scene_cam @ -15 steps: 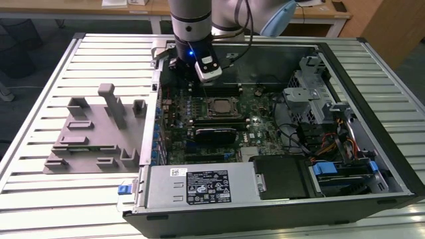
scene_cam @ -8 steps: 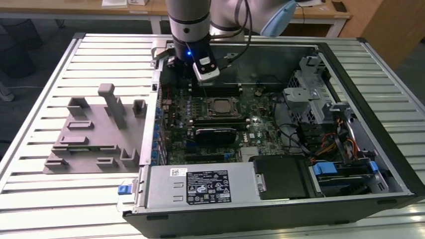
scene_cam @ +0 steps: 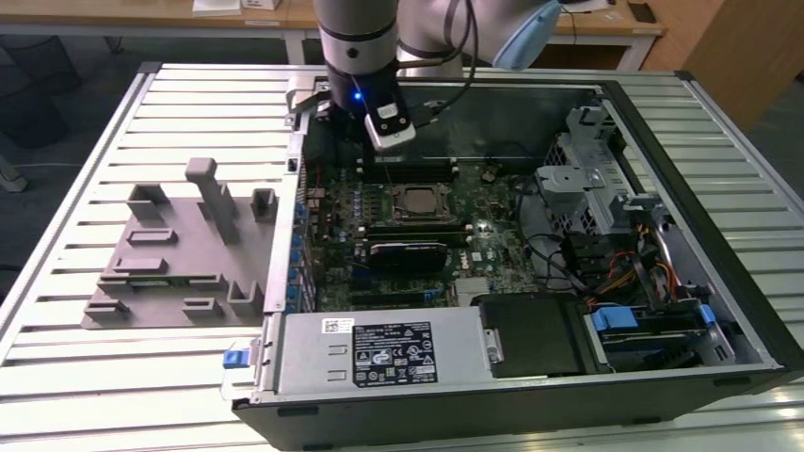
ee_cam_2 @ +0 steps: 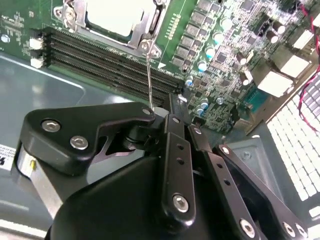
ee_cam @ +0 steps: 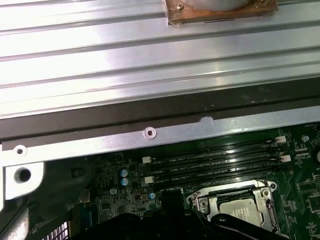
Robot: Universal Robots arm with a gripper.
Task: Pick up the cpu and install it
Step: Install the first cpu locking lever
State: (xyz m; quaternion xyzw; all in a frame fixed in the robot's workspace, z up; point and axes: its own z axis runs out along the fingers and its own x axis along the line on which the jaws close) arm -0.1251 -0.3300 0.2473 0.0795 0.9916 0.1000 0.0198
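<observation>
Findings, exterior view: an open computer case (scene_cam: 741, 282) lies on its side on a slatted metal counter (scene_cam: 75, 188). The arm (scene_cam: 358, 47) reaches down into the far part of the case, above the far edge of the motherboard (scene_cam: 484, 240).

The cpu (scene_cam: 415, 201) is not held. It sits flat in the socket near the middle of the motherboard, silver top facing up, just on the near side of the arm. In the first wrist view the cpu (ee_cam: 242, 211) lies inside the metal socket frame (ee_cam: 200, 202), and the memory slots (ee_cam: 215, 160) run alongside it on the far side.

End effector (ee_cam_2: 172, 100), second wrist view: its black links converge to a single tip and the fingers look pressed together, with nothing seen between them. It hangs over the far edge of the board beside the memory slots. A thin metal lever (ee_cam_2: 149, 75) rises from the corner of the socket and passes behind the end effector's left link. Whether the two touch cannot be told.

Other items: a grey fixture block (scene_cam: 169, 259) stands on the counter to the exterior view's left of the case, well apart from the arm. A silver power supply (scene_cam: 377, 350) fills the near corner of the case
</observation>
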